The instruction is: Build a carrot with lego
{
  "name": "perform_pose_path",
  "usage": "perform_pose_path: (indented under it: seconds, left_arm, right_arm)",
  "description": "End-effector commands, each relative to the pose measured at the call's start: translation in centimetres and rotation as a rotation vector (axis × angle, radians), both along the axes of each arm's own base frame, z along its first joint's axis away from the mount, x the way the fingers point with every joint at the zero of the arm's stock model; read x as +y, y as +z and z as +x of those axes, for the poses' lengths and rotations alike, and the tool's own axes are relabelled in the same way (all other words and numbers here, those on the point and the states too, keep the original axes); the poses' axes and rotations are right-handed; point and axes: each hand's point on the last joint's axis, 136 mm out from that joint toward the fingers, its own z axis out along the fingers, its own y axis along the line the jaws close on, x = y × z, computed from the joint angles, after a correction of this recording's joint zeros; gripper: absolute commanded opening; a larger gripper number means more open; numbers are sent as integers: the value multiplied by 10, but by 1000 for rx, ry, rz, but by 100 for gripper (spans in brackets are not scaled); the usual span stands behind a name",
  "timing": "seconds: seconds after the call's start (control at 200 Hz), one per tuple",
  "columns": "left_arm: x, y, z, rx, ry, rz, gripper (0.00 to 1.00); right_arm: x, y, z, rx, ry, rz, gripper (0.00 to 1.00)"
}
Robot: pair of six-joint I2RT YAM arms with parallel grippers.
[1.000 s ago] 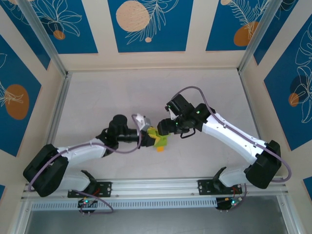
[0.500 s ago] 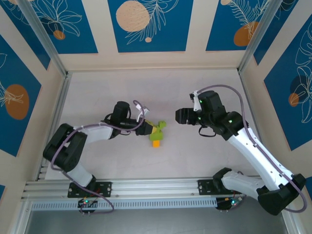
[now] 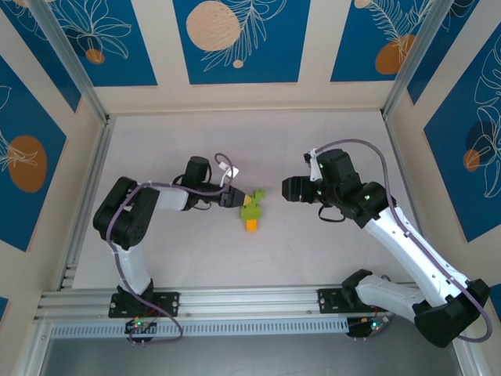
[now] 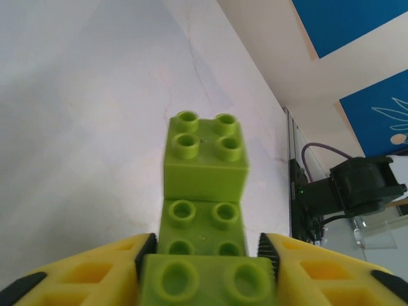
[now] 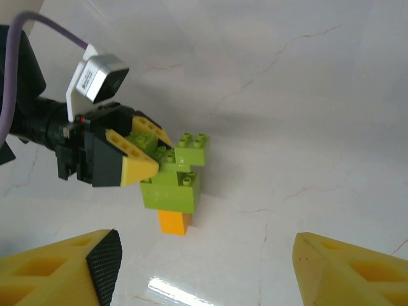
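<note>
Our right gripper (image 3: 286,189) has pulled back, wide open and empty; our left gripper (image 3: 235,197) is opening around the carrot's green end, letting go of the finished figure.

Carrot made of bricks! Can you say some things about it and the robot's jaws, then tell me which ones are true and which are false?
1. The carrot has an orange brick at one end. True.
2. The right jaws are squeezing the carrot. False: they stand open, apart from it, with bare table between.
3. The left jaws sit one on each side of a lime-green brick of the carrot. True.
4. The carrot is mostly orange. False: it is mostly lime-green, with just one orange brick.
</note>
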Motion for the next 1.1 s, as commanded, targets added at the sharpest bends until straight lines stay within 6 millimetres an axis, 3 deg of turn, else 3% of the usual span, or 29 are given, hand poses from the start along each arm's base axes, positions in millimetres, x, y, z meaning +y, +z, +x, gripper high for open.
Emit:
perform_pose_path:
  seconds: [0.0, 0.275, 0.38, 0.545, 0.665, 0.745, 0.905, 1.005, 1.095]
  left_arm:
    - [2, 2, 13, 19, -17, -42, 53]
    - [3, -12, 32, 56, -14, -53, 80]
    - [4, -17, 40, 58, -4, -30, 98]
    - [25, -35, 61, 96, 87, 51, 99]
    - [57, -67, 80, 151, 220, 211, 99]
    - [77, -75, 91, 155, 304, 271, 99]
    - [117, -45, 111, -8, 511, 366, 99]
    - [145, -13, 125, -175, 665, 425, 99]
    - [188, 9, 132, -321, 850, 569, 99]
  right_arm:
    - [0, -1, 0, -7, 11, -1, 72]
    - [-6, -5, -2, 3, 8, -4, 71]
    - [-7, -7, -3, 10, 6, -2, 71]
    - [-11, -5, -7, 7, 0, -1, 71]
    - [-14, -4, -8, 2, -5, -7, 71]
    - [-16, -7, -7, -2, -8, -23, 71]
    - [-34, -18, 15, -100, -53, -151, 72]
    - [-51, -27, 49, -226, -115, -199, 75]
    - [-72, -36, 84, -303, -208, -177, 76]
